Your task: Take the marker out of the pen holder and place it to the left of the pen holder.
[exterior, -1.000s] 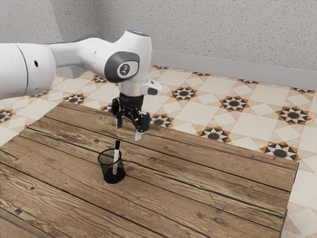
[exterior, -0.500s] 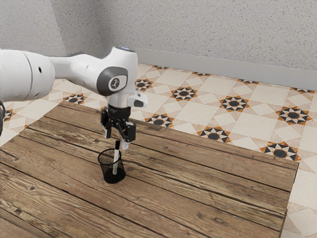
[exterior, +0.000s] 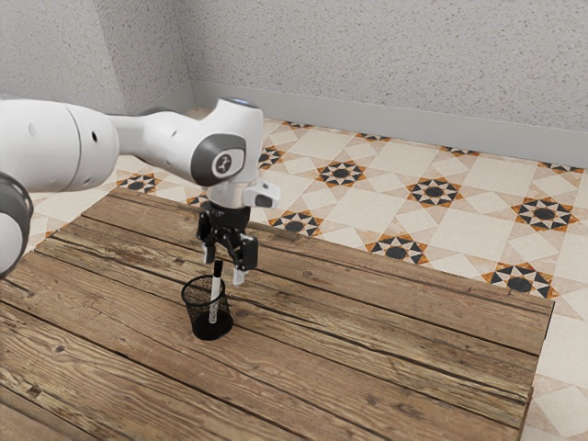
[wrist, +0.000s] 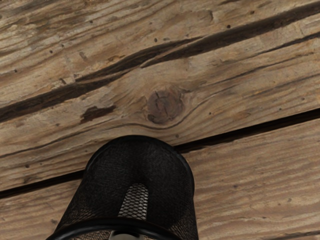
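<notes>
My gripper point(exterior: 225, 268) is open above the pen holder in the exterior view, its fingertips at about the height of the marker's cap. A black mesh pen holder point(exterior: 209, 327) stands upright on the table. The white marker point(exterior: 216, 292) with a black cap leans inside it, cap up and sticking out above the rim. Whether the cap is between the fingers I cannot tell. From the wrist view, the pen holder point(wrist: 165, 170) lies close under my hand, and the marker point(wrist: 134, 200) appears pale through the mesh; its upper part is hidden.
The wooden table point(exterior: 367, 340) has long planks with dark gaps between them. Its far edge borders a patterned tile floor point(exterior: 367, 207), with a speckled wall point(exterior: 386, 64) behind.
In the exterior view my hand has come down toward the pen holder and over to the left, with a slight shift back right lately. Pen holder and marker have stayed put.
</notes>
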Controlling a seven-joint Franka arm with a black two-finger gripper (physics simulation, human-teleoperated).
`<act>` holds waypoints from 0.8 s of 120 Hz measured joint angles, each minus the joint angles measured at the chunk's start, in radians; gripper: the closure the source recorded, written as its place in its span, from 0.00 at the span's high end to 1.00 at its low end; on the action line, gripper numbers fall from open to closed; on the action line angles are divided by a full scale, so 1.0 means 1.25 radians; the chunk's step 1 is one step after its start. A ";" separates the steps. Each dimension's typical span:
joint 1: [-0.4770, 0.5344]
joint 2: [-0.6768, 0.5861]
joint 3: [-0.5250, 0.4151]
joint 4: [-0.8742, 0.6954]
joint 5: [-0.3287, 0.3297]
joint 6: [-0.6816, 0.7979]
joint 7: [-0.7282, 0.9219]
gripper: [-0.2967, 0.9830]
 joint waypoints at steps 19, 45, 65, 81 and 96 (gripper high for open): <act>0.001 -0.006 0.001 -0.002 0.001 -0.004 0.010 0.75; 0.003 -0.012 0.001 -0.008 0.001 -0.013 0.023 0.73; 0.005 -0.012 0.001 -0.009 0.001 -0.015 0.031 0.60; 0.005 -0.012 0.001 -0.008 0.001 -0.016 0.035 0.49; 0.005 -0.011 0.001 -0.007 0.001 -0.016 0.039 0.38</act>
